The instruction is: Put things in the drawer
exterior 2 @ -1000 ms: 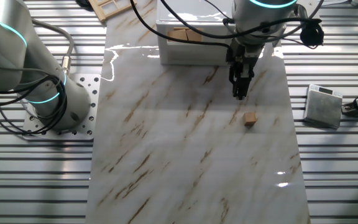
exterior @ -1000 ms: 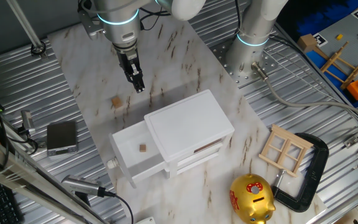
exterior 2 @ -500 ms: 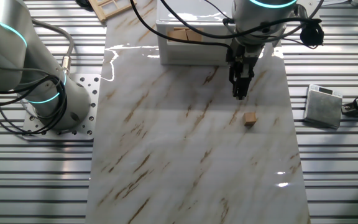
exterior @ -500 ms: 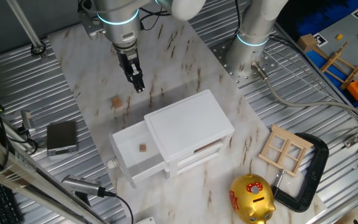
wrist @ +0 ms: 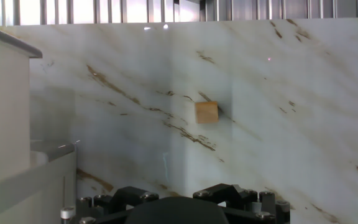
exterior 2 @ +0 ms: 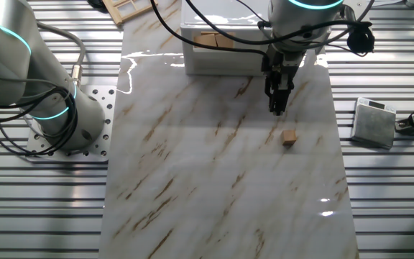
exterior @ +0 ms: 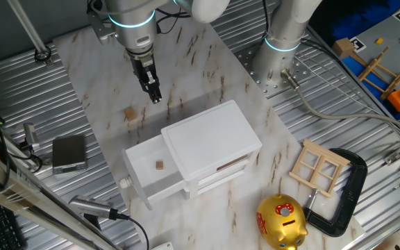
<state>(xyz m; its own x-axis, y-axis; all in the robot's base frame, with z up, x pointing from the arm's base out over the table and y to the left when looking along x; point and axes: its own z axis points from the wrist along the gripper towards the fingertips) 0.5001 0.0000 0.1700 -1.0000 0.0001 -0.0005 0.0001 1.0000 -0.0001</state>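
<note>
One tiny tan wooden cube lies on the marble table, left of the cabinet; it also shows in the other fixed view and the hand view. A second cube lies inside the open white top drawer, whose round knob faces left. My gripper hangs above the table between the loose cube and the white cabinet, short of the cube. Its fingers are wide open with nothing between them. The fingertips show at the bottom of the hand view.
A pale wooden window frame, a black clamp and a gold piggy bank lie right of the cabinet. A small grey box sits at the left edge. A second arm's base stands behind.
</note>
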